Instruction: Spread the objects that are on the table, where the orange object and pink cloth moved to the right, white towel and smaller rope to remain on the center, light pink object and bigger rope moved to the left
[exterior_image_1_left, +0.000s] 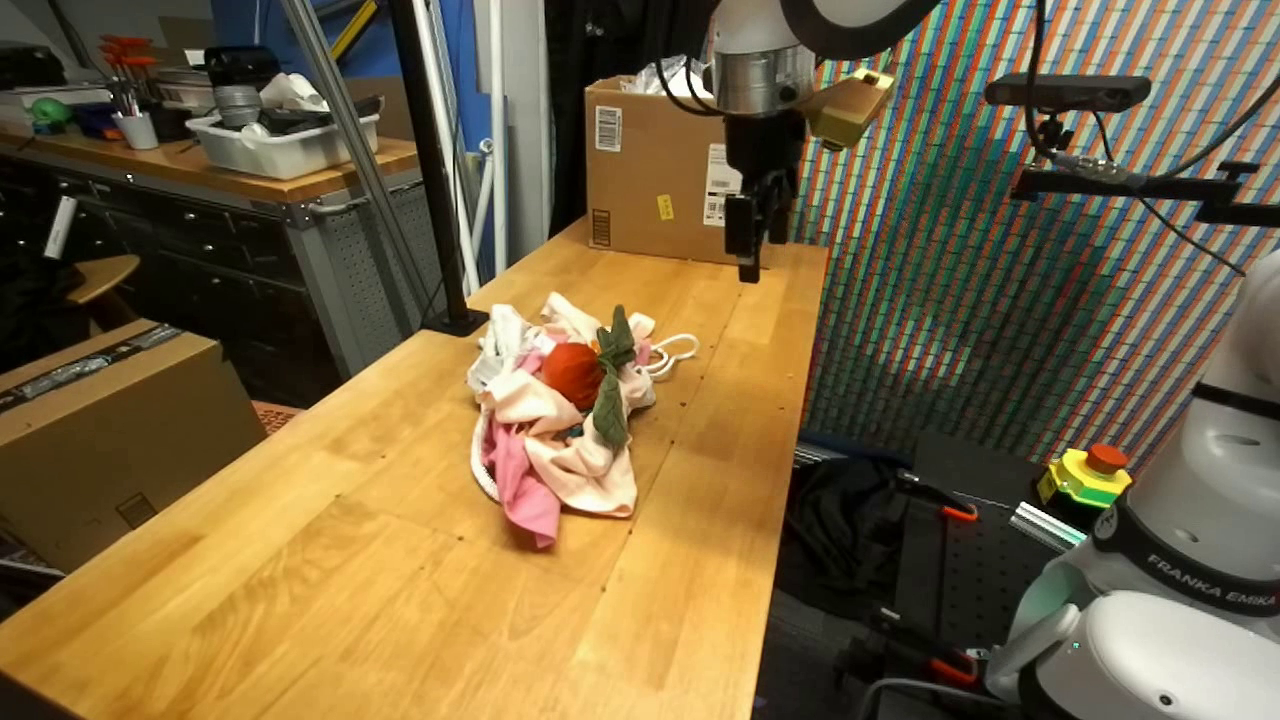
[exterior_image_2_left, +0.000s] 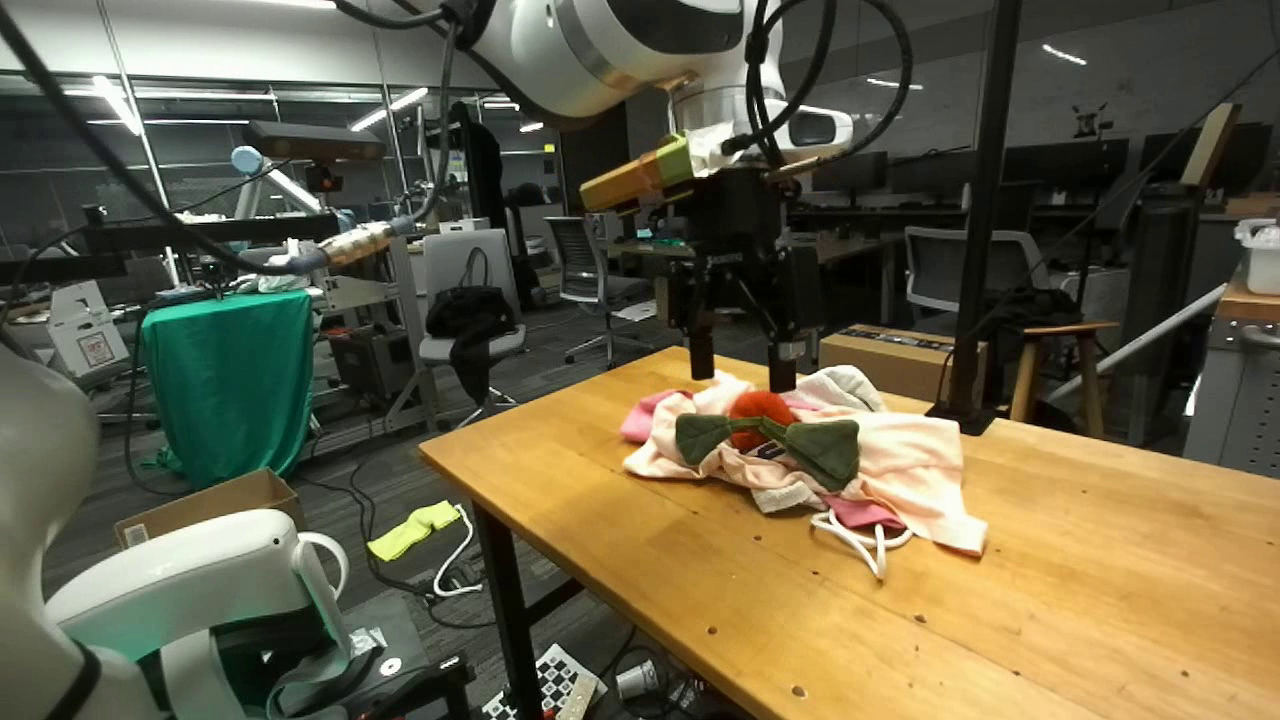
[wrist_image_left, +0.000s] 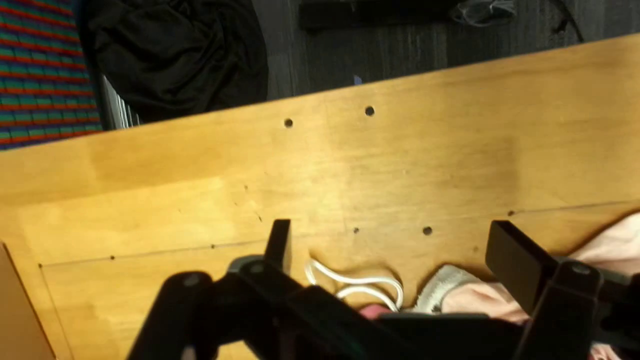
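Worktop (exterior_image_1_left: 330, 600): long pale wood, running out to a brown box (exterior_image_1_left: 650, 160) at the far end, striped backdrop (exterior_image_1_left: 930, 340) past its edge.
Heap (exterior_image_1_left: 545, 405): cloths bunched up mid-worktop, light pink cloth (exterior_image_1_left: 585, 480) draped over, pink cloth (exterior_image_1_left: 525, 495) poking out from beneath, white towel (exterior_image_2_left: 845, 382) showing at one side.
Orange (exterior_image_2_left: 760, 403): right on top of the heap, green leaves (exterior_image_2_left: 822, 452) splayed either side, sitting lower than the fingers (exterior_image_2_left: 782, 372); in an exterior view it comes up just beneath their tips, apart from them.
Fingers: released, spread wide, bare wood filling much of the gap in the wrist view.
Rope loops (wrist_image_left: 367, 281): white, lying off the heap's edge, and the wrist view has them low in the frame, between the fingers; which rope, cannot tell.
Rope curve (exterior_image_1_left: 479, 465): white line hugging the heap's side in an exterior view; again, no telling which rope.
Views: only the exterior pair carry the orange; an exterior view alone picks up a yellow cloth (exterior_image_2_left: 412, 530) on the floor (exterior_image_2_left: 420, 468).
Arm (exterior_image_2_left: 630, 75): arched over the worktop from high up, fingers pointing straight down; base (exterior_image_1_left: 1150, 660) beside the worktop, stop button (exterior_image_1_left: 1085, 478) nearby.
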